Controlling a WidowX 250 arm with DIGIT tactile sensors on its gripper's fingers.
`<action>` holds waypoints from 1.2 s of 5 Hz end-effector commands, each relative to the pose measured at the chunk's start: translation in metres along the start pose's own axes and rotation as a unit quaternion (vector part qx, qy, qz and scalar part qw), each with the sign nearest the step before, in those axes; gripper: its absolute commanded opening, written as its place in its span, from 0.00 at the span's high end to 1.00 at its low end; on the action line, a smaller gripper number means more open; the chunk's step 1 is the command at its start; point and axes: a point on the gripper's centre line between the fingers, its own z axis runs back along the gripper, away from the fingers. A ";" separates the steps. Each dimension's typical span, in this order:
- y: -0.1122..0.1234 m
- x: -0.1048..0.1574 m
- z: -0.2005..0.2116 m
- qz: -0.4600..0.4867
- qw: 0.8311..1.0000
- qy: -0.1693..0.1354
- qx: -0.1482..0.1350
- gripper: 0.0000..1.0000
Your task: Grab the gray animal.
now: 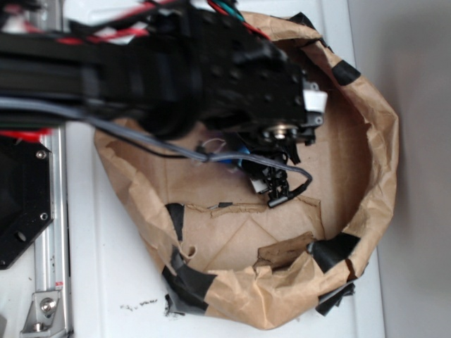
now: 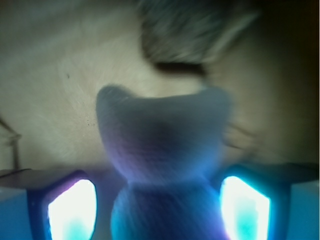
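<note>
A white worktop (image 1: 106,274) carries a wide, shallow bowl of crumpled brown paper (image 1: 366,176), its torn rim patched with strips of black tape (image 1: 337,250). At the left edge of the exterior view runs a metal rail (image 1: 51,267) beside a black mounting plate (image 1: 21,201). The black robot arm (image 1: 176,70), trailing red and gray cables, reaches from the left across the top of the bowl and hides much of its floor. The pincer (image 1: 271,184) points down inside the bowl, near the middle of the brown paper floor.

In the wrist view the picture is blurred, but the gray animal (image 2: 162,150), a soft pale plush shape, fills the center and sits between the two fingers (image 2: 72,210), which glow blue-white at the lower left and lower right. A gap shows between the plush and the left finger, so the pincer is still open around it. Behind it, at the top of that view, lies a dark, rough-looking chunk (image 2: 185,32), apart from the plush, on the tan paper floor. In the exterior view the animal itself is hidden beneath the arm.
</note>
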 end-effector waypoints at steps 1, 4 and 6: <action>-0.018 0.022 0.015 -0.025 0.999 -0.028 -0.016 1.00; -0.021 -0.015 0.139 -0.171 0.984 -0.055 -0.008 1.00; -0.008 -0.031 0.160 -0.194 0.980 -0.055 -0.001 1.00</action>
